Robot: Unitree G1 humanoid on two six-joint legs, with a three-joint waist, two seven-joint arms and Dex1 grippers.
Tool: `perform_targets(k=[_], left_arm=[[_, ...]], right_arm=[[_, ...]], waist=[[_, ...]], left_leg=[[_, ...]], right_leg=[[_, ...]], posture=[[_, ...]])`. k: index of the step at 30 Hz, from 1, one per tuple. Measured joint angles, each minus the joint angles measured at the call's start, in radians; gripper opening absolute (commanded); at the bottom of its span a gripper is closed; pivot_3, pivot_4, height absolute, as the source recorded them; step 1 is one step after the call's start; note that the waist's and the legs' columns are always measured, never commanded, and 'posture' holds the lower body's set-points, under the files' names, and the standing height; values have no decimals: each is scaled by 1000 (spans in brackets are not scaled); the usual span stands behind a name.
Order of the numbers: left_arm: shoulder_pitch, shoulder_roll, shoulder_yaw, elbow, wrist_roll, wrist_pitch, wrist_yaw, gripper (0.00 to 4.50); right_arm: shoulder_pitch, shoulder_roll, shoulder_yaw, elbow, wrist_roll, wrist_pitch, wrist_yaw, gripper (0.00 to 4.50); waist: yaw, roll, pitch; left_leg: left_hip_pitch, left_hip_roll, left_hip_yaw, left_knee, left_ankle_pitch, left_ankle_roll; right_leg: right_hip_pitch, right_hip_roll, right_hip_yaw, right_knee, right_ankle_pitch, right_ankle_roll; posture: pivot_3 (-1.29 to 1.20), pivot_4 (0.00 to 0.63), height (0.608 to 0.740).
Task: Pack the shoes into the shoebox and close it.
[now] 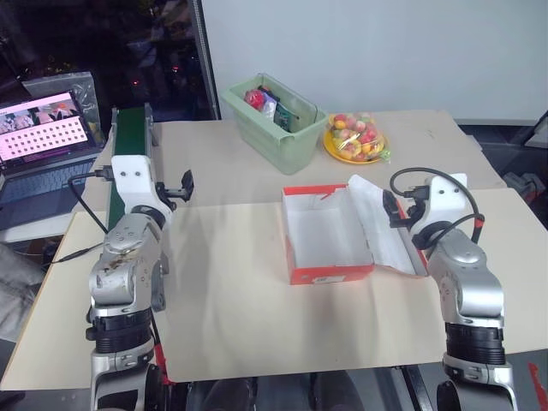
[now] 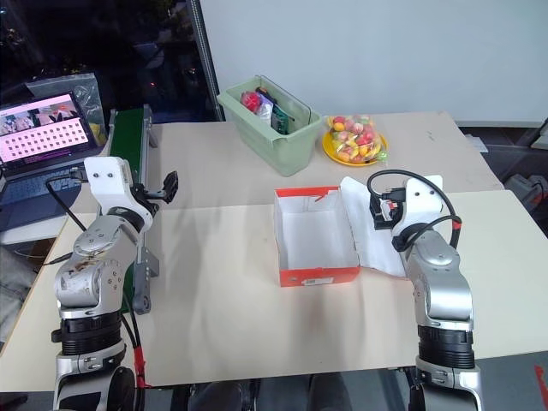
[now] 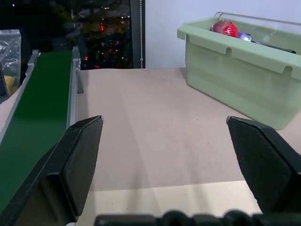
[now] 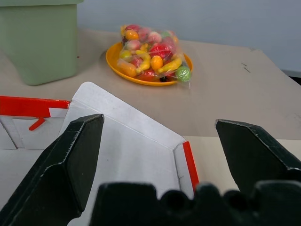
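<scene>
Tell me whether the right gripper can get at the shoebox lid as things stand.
Probably yes. The right gripper is open and hovers just over the shoebox lid, which lies folded back on the table with nothing between them.

No writing can be read anywhere. The shoebox [image 1: 328,233] carries a small white side label, too small to read. The laptop screen [image 1: 43,124] shows a strip of pictures above tiny rows of marks.
</scene>
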Motion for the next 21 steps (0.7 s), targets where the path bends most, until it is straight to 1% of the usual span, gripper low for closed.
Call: perform_targets(k=[2, 4, 6, 8, 9, 13, 15, 18, 21], left_arm=[[1, 0, -1, 0, 3, 0, 1, 4500], [16, -2, -7, 0, 12, 0, 9, 4500], [20, -18, -20, 2, 17, 0, 16, 4500], [19, -27, -41, 2, 19, 0, 16, 4500], [19, -29, -46, 2, 20, 0, 17, 4500], [32, -35, -29, -1, 27, 0, 43, 4500], [52, -46, -22, -24, 30, 15, 70, 4500], [124, -64, 27, -111, 39, 84, 141, 4500], [234, -44, 95, -210, 81, 166, 196, 4500]], right_arm=[[-2, 0, 1, 0, 8, 0, 12, 4457], [-30, -1, 22, -20, 81, 21, 113, 4457], [-90, -4, 102, -108, 174, 54, 243, 4457], [-139, -34, 208, -207, 231, 79, 362, 4457], [-148, -52, 261, -253, 252, 86, 429, 4457], [-119, -104, 407, -299, 321, 102, 634, 4457], [-116, -103, 441, -297, 320, 100, 669, 4457], [-117, -102, 449, -276, 304, 92, 680, 4457], [-122, -90, 451, -251, 292, 84, 683, 4457]], waist=[[0, 0, 0], [-6, 0, 0], [-20, 0, 0], [-21, 0, 0], [-20, -1, 0], [-8, -3, -1], [-2, -3, -1], [-4, -3, -1], [-5, -3, -1]], left_leg=[[0, 0, 0, 0, 0, 0], [1, 1, 2, 0, 0, 0], [1, 8, 3, 0, -2, 3], [2, 9, 4, 0, -3, 4], [2, 9, 4, 0, -4, 3], [2, 10, 4, 0, -4, 3], [2, 10, 4, 0, -4, 3], [5, 11, 4, 0, -5, 3], [8, 14, 5, 0, -10, -1]], right_leg=[[0, 0, 0, 0, 0, 0], [-1, 2, 4, 0, 0, 0], [0, 5, 5, -1, 1, -1], [0, 6, 5, -1, 1, 0], [1, 8, 5, -2, 1, 0], [0, 10, 6, -3, 1, -1], [-1, 10, 7, -3, 2, -2], [-1, 12, 13, -2, 2, -2], [-1, 17, 16, -2, 2, -2]], posture=[[0, 150, 740], [0, 150, 740], [0, 150, 740], [0, 150, 740], [0, 150, 740], [0, 150, 740], [0, 150, 740], [0, 150, 740], [0, 150, 740]])
